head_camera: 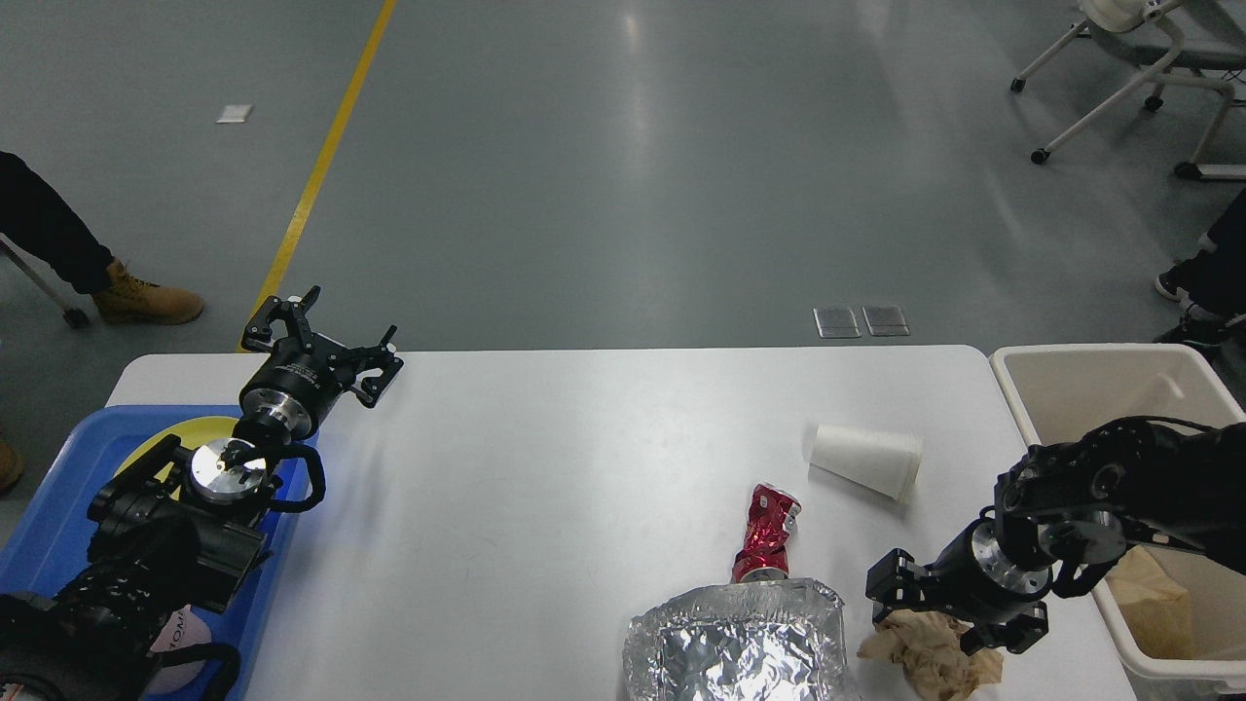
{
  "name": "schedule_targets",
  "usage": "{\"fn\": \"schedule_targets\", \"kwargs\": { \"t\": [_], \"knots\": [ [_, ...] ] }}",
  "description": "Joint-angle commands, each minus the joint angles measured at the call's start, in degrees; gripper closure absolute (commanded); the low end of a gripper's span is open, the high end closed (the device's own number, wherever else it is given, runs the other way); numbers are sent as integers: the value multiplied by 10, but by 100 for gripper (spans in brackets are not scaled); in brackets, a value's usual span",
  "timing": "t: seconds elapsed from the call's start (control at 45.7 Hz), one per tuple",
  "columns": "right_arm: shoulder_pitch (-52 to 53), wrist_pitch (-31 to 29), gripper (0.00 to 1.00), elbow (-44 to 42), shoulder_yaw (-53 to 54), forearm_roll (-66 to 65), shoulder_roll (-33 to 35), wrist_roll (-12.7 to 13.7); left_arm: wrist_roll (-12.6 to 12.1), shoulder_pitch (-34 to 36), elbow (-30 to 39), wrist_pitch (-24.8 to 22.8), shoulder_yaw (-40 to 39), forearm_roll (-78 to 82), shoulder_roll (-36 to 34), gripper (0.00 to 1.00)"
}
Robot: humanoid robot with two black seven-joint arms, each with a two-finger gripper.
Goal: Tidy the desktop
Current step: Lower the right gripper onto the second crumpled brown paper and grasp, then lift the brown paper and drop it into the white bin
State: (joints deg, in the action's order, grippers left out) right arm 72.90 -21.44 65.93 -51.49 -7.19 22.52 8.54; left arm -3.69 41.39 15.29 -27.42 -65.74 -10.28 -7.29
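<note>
Head view: the right gripper (920, 613) sits low over the crumpled brown paper (925, 654) near the front right corner of the desktop (545, 487). Its two fingers straddle the top of the wad, touching or almost touching it; I cannot tell whether they have clenched on it. The step in hand looks like picking up this paper for the beige bin (1071, 389) just beside the desktop's right edge. The next move calls for a firm pinch before lifting, since the wad is loose and light. The foil tray (740, 643), crushed red can (767, 534) and tipped white paper cup (866, 460) lie close by. The left gripper (321, 336) hangs spread wide and empty near the back left corner, above the blue tray (58, 526).
</note>
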Motion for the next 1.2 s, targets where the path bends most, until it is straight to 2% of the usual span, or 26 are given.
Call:
{"fn": "schedule_targets", "kwargs": {
  "t": [0.0,0.044,0.109,0.131,0.438,0.7,0.898,1.182],
  "knots": [
    [-24,-2,31,-26,3,-8,-3,0,0,0,0,0,0,0,0,4],
    [-27,-9,56,-25,3,-10,-3,1,0,0,0,0,0,0,0,4],
    [-28,-18,98,-21,2,-11,-2,3,0,0,0,0,0,0,0,4],
    [-28,-23,100,-21,2,-11,-2,5,0,0,0,0,0,0,0,4],
    [14,-95,100,-18,-1,-10,9,13,0,0,0,0,0,0,0,4],
    [107,-198,100,-11,-21,-12,79,19,0,0,0,0,0,0,0,4],
    [276,-336,100,21,-81,-19,136,37,0,0,0,0,0,0,0,4],
    [587,-336,100,46,-157,-19,116,37,0,0,0,0,0,0,0,4]
  ]
}}
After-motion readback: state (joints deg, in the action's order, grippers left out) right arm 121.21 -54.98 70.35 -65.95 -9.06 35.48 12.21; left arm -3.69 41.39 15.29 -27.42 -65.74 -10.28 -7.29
